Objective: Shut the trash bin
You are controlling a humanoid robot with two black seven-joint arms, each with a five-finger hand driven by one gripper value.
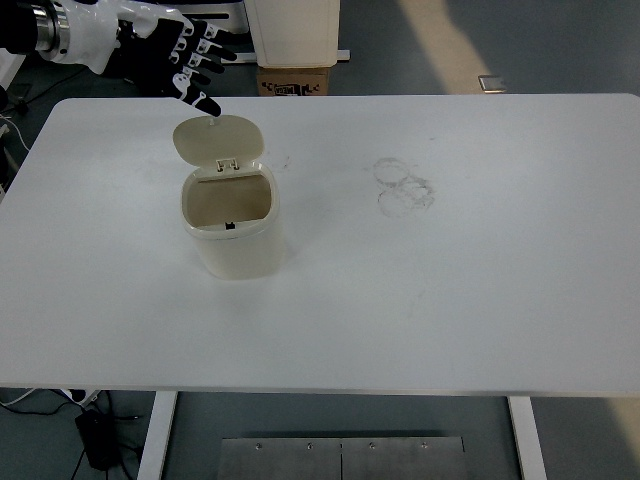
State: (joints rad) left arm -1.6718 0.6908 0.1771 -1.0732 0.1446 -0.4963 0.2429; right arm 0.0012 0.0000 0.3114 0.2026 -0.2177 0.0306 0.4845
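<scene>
A small cream trash bin stands on the left half of the white table. Its rounded lid is flipped up and back on its hinge, so the brown inside shows. My left hand comes in from the upper left, black and white, fingers spread and holding nothing. One fingertip hovers just above the lid's top edge; I cannot tell if it touches. The right hand does not show.
Faint ring marks stain the table right of centre. Beyond the far edge stand a white pedestal and a cardboard box on the floor.
</scene>
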